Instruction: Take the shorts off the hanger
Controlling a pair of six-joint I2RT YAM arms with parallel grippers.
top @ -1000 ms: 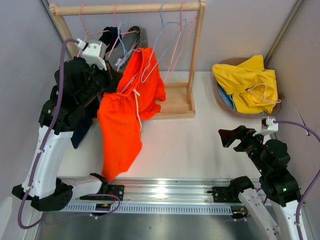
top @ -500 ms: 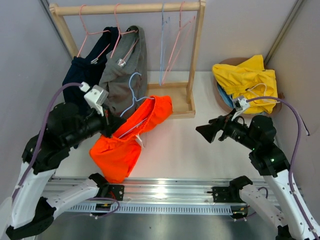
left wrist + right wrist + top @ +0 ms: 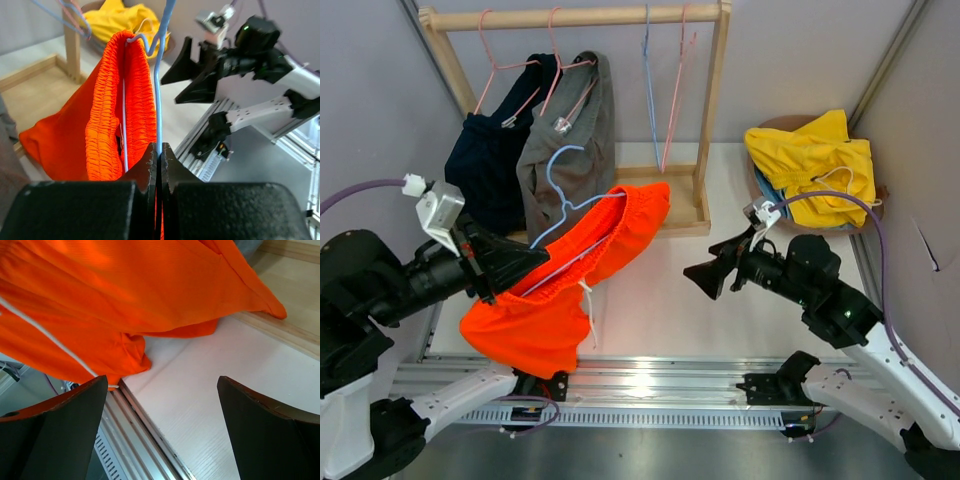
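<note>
White table (image 3: 720, 300), bearing all below; wooden rack (image 3: 714, 110) at its far side, with bare pink hangers (image 3: 672, 100) on the rail; navy shorts (image 3: 488, 175) hung at the rail's left end, grey shorts (image 3: 575, 130) touching them on the right; orange shorts (image 3: 545, 310), threaded on a light blue hanger (image 3: 160, 100) whose hook is clear of the rail, draped low over the table's near left, one end reaching the rack's base; yellow shorts (image 3: 815, 165) heaped in a brown basket (image 3: 767, 128) at far right, with a sliver of light blue shorts (image 3: 771, 200) beneath; left gripper (image 3: 159, 150), fingers pinched tight on the hanger's wire; right gripper (image 3: 705, 275), spread wide and holding nothing, facing the orange cloth from near but apart.
</note>
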